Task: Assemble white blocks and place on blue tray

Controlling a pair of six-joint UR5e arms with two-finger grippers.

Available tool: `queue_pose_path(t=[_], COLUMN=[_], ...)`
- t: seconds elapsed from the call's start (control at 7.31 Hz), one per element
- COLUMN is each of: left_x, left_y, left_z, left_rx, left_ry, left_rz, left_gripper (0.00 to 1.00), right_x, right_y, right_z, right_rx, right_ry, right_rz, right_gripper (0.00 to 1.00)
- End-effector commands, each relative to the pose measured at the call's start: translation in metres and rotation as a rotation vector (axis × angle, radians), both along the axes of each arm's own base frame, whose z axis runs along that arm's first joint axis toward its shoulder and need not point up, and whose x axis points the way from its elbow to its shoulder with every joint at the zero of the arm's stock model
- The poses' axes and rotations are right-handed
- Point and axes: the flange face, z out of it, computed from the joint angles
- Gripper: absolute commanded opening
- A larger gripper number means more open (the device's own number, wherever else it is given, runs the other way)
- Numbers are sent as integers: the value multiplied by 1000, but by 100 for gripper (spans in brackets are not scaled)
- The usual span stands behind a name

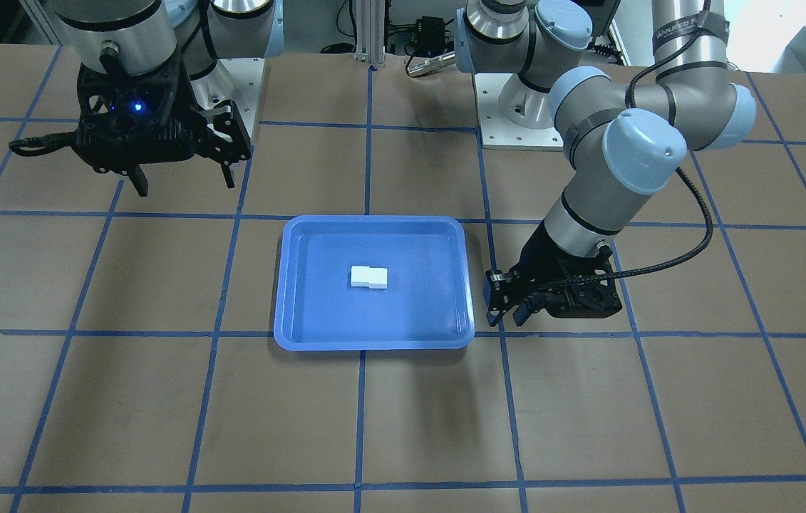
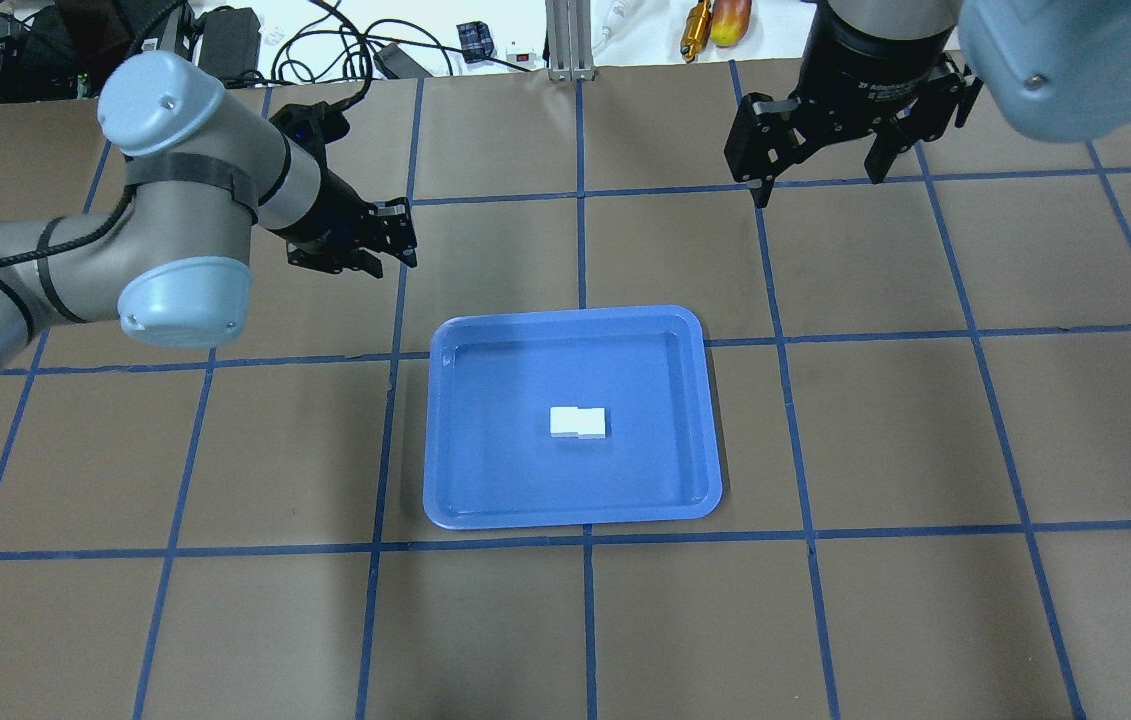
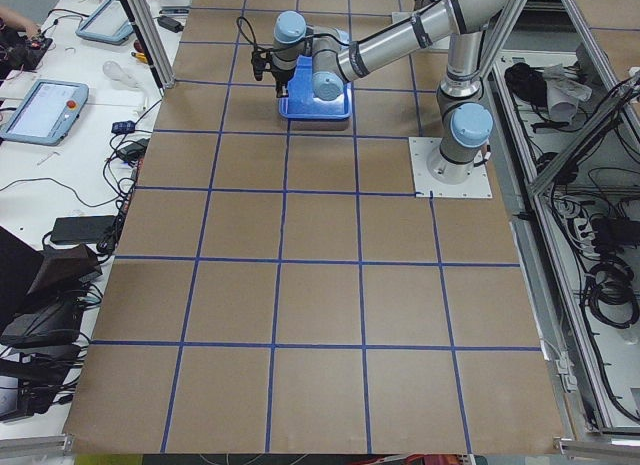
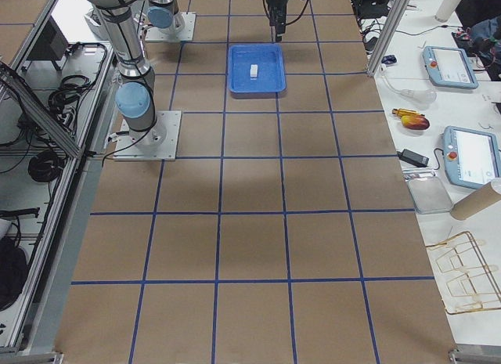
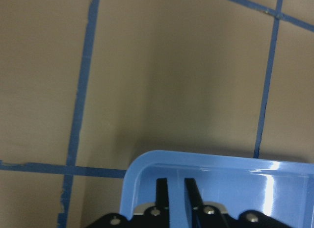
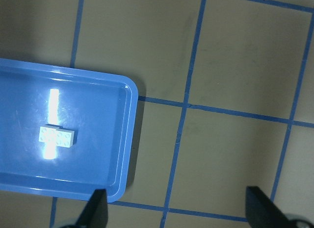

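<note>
The two white blocks (image 2: 579, 423) lie joined, slightly offset, near the middle of the blue tray (image 2: 575, 515). They also show in the front view (image 1: 369, 277) and in the right wrist view (image 6: 57, 136). My left gripper (image 2: 409, 235) hovers low beside one short end of the tray (image 1: 374, 342). Its fingers stand close together with nothing between them, over the tray's corner (image 5: 147, 164). My right gripper (image 2: 815, 188) is open and empty, raised above the table off the tray's other end, and also shows in the front view (image 1: 187, 188).
Brown table covering with a blue tape grid. The arm base plates (image 1: 517, 128) stand at the robot's side of the table. Cables, power bricks and hand tools (image 2: 695, 25) lie past the table's far edge. Operator pendants (image 4: 450, 66) rest on side benches.
</note>
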Motion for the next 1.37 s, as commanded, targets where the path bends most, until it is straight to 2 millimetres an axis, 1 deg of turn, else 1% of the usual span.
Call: queue_pose_path(t=[0.0,0.14,0.27,0.41,0.55,0.68,0.82,0.96,1.09,1.23], left_x=[13,16,14,16,22,27,25,17,19,23], left_y=[-1,7,21,37,50,55,52,40,50,52], left_z=[69,104,144,187,196,193,192,189,192,189], left_rx=[26,47,59,54,79,79,51,1,16,25], left_ry=[-136,-143,-158,-195,-255,-282,-260,-187,-191,-195], left_rz=[-46,-42,-44,-42,-77,-145,-124,-84,-63,-63], left_gripper=[85,94,100,100,100,100,100,100,100,100], right_x=[-20,-43,-53,-53,-53,-52,-52,-52,-52,-52], right_y=[7,2,-1,0,0,0,1,2,2,2], right_z=[8,4,8,13,13,9,11,11,11,10], right_rx=[-7,13,5,-3,-3,6,0,7,6,7], right_ry=[20,10,14,15,13,5,1,9,3,6], right_rz=[-43,-88,-109,-108,-108,-107,-107,-107,-107,-107], right_gripper=[100,100,100,100,100,100,100,100,100,100])
